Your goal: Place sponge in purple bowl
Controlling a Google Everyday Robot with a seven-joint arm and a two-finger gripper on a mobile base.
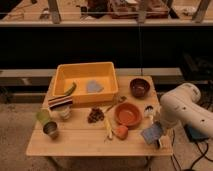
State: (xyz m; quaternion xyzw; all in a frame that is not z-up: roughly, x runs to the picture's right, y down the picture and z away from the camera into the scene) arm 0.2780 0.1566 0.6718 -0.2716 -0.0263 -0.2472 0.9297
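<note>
The sponge (151,133), a small blue-grey pad, hangs tilted above the table's front right corner, just right of the orange bowl (128,114). My gripper (159,139) hangs from the white arm (184,111) at the sponge's right edge and is shut on it. The purple bowl (139,87), small and dark, stands empty at the back right of the table, behind the orange bowl and well apart from the sponge.
A yellow tray (111,75) at the back holds a grey-blue flat piece (93,87) and a green item (70,89). A striped packet (61,102), a green cup (42,116), a metal cup (50,129), a brown cluster (95,115) and a small orange object (121,131) lie around.
</note>
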